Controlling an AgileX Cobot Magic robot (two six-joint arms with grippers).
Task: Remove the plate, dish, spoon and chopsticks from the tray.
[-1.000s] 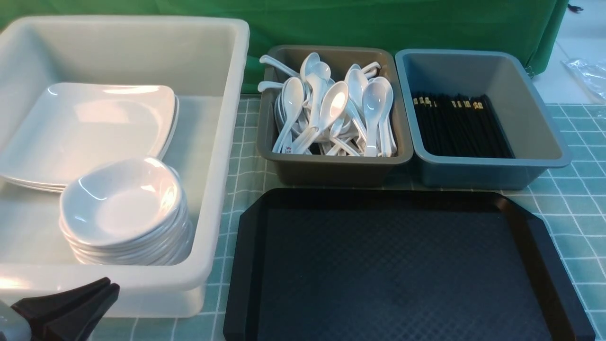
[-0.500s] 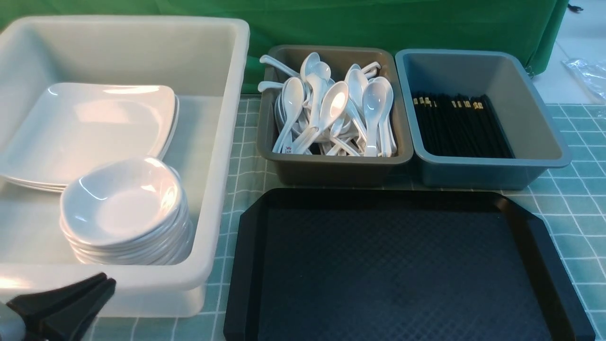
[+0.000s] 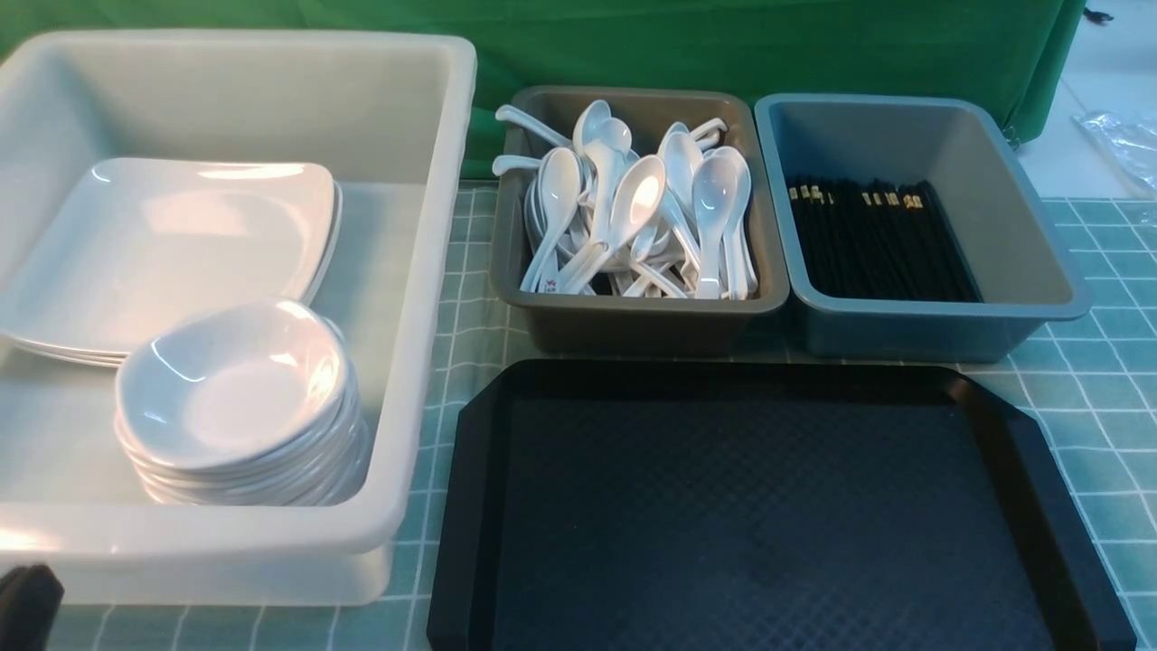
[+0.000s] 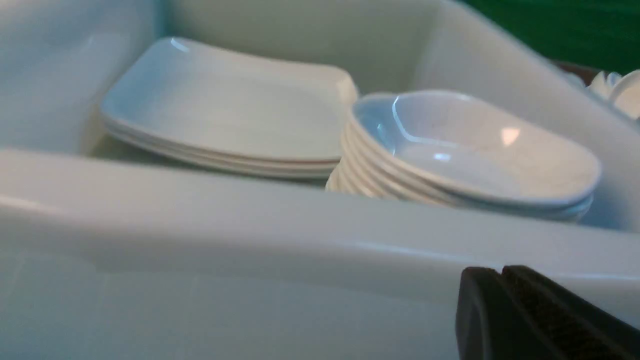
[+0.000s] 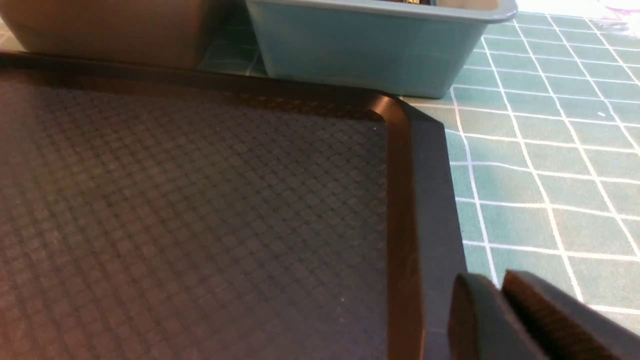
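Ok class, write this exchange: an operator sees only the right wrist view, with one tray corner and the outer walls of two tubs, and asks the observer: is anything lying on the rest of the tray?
Observer: No. The front view shows most of the black tray, and its floor is bare.
Operator: What is in the brown tub?
Observer: The brown tub holds a heap of white soup spoons.
Operator: And the blue one?
Observer: The blue tub holds black chopsticks, gold bands at their far ends.
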